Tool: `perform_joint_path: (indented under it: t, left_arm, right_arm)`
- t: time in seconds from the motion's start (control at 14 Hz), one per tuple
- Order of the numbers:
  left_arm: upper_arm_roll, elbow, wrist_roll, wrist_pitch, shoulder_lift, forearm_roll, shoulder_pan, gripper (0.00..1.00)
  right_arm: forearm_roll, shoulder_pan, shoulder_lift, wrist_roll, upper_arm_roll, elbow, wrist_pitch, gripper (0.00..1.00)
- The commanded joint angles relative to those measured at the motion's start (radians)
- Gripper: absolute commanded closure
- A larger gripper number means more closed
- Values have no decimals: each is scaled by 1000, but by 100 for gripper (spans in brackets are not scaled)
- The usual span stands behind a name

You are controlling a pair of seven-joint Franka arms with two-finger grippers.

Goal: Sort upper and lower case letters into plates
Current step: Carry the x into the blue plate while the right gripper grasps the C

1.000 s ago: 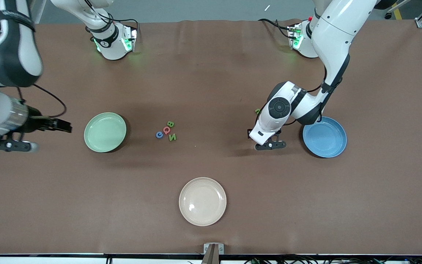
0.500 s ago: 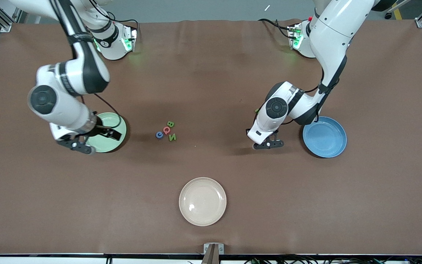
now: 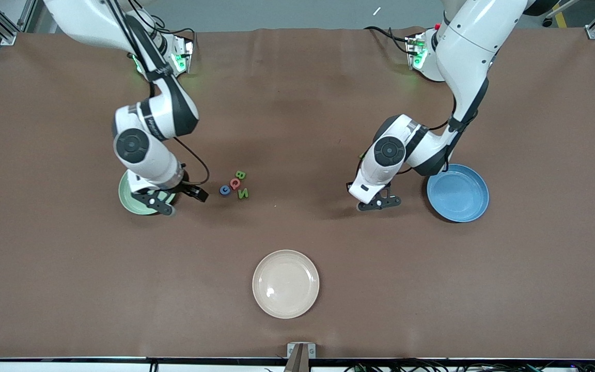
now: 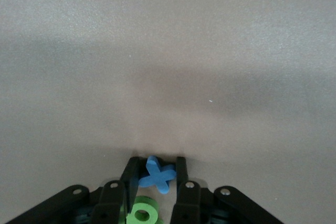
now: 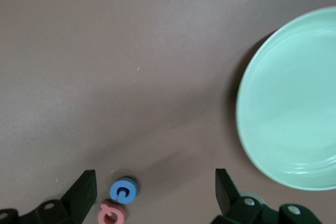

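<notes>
Brown matting covers the counter (image 3: pixel 297 320), and on it sit three round plates: a cream-beige plate (image 3: pixel 285 283) nearest the front camera near the middle, a blue plate (image 3: pixel 457 192) toward the left arm's end, and a mint green plate (image 3: pixel 133 199) toward the right arm's end, partly covered in the front view by the right arm's wrist. The left arm comes in from its base and bends down beside the blue plate, on that plate's side toward the middle of the counter; its left gripper (image 4: pixel 156 174) is low at the counter there, fingers (image 4: pixel 129 172) clamped on a blue x-shaped letter (image 4: pixel 156 174), with a green ring-shaped letter (image 4: pixel 142 213) just beside them in the left wrist view. The right arm reaches down between the mint green plate and the letter cluster, and the right gripper (image 5: pixel 155 187) hangs over the counter with its fingers (image 5: pixel 84 190) spread wide apart and nothing between them. Near the counter's middle lies a small cluster of letters: a green B (image 3: pixel 240 175) farthest from the front camera, a red Q (image 3: pixel 235 183) just beside it, a blue c (image 3: pixel 224 190) on the side toward the right gripper, and a green N (image 3: pixel 243 194) nearest the front camera.
</notes>
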Motion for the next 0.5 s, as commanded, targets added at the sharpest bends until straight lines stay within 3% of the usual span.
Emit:
perform_joint_path:
  t: [0.0,0.43]
  left_arm:
    - [6,-9,-28,-4,-30,23,12,90]
    - [5,-2,114,-207,-191,28,133,90]
  right_arm:
    - [4,51,38,89,-10,-3,47,3]
    - [4,88,70,151,-9,-72,162,7]
